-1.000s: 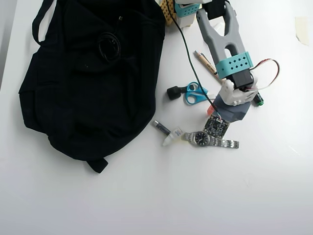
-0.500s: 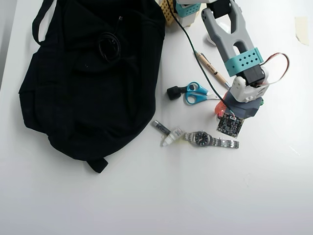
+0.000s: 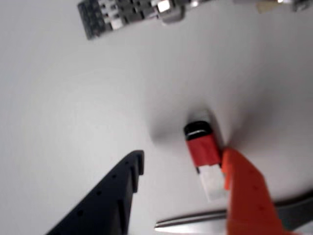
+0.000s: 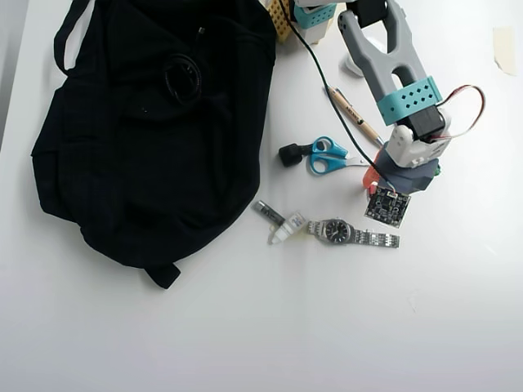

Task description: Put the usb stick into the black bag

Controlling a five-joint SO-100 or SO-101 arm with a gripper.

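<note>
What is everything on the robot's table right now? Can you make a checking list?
Surface: white table, bare near the lower edge.
Job's things: usb stick lies flat on the table, outside the black bag.
Clutter: scissors, wristwatch, pen, grey-and-white capped stick, small black block.
Gripper: gripper open, orange finger touching the usb stick, black finger apart from it.
Cables: black cable and a red-and-white wire on the arm.
Surroundings: teal and yellow robot parts at the top edge, a round white object beside the arm, a beige patch at the upper right.
</note>
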